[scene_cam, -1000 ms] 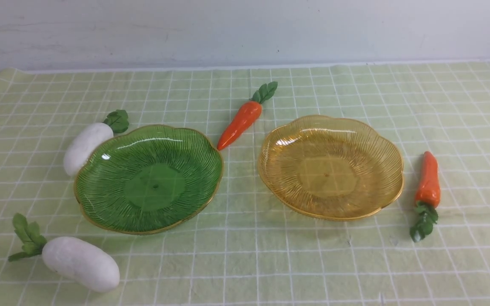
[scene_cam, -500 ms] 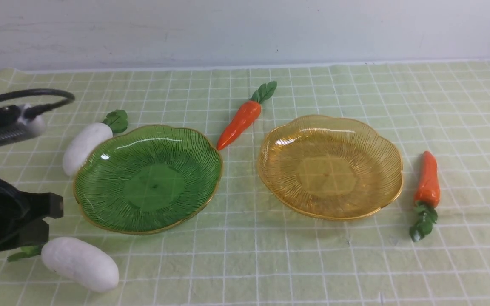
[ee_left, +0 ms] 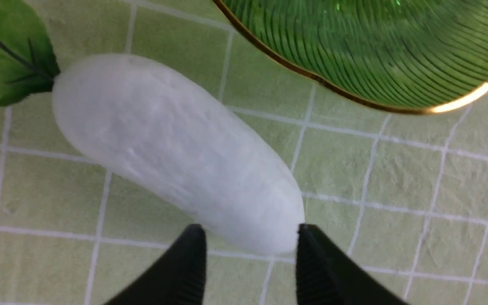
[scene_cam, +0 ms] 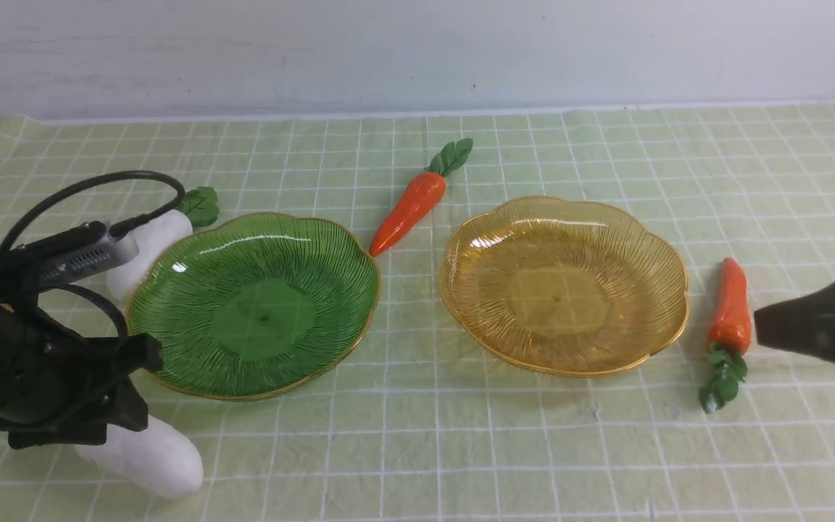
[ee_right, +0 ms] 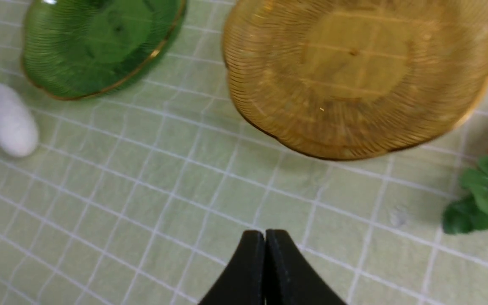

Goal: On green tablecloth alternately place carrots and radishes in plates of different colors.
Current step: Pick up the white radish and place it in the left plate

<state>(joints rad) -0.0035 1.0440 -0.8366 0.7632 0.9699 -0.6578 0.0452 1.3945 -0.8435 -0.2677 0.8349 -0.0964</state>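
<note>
On the green tablecloth stand a green plate and an amber plate, both bare. One radish lies at the front left. My left gripper hangs over it, open, its tips on either side of the radish's rounded end. A second radish lies behind the green plate, partly hidden by the left arm. One carrot lies between the plates at the back, another right of the amber plate. My right gripper, shut, is just right of that carrot.
A white wall runs along the back edge of the cloth. The left arm's cable loops above the far radish. The right wrist view also takes in both plates and the near carrot's leaves.
The left arm has come in from the left, over the front radish, and its jaws have parted. The right gripper has entered at the right edge.
</note>
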